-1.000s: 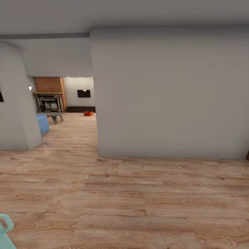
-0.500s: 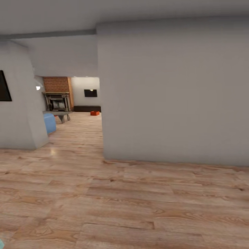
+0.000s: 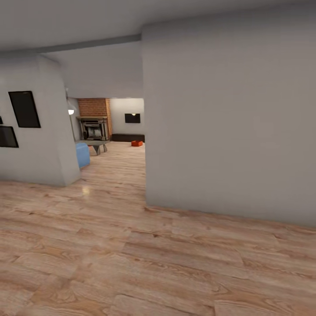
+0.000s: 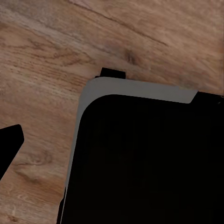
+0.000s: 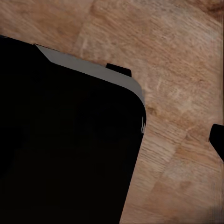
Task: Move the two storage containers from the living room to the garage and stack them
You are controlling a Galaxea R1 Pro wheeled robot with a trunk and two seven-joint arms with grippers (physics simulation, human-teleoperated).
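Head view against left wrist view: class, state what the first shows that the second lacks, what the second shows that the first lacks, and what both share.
The head view alone takes in a grey wall, a blue sofa, a brick fireplace and one orange-red storage container far down the room. The left wrist view alone takes in a black, grey-edged body of the robot close up. Both share the light wood-plank floor.

Distant storage container [image 3: 137,143], details indiscernible
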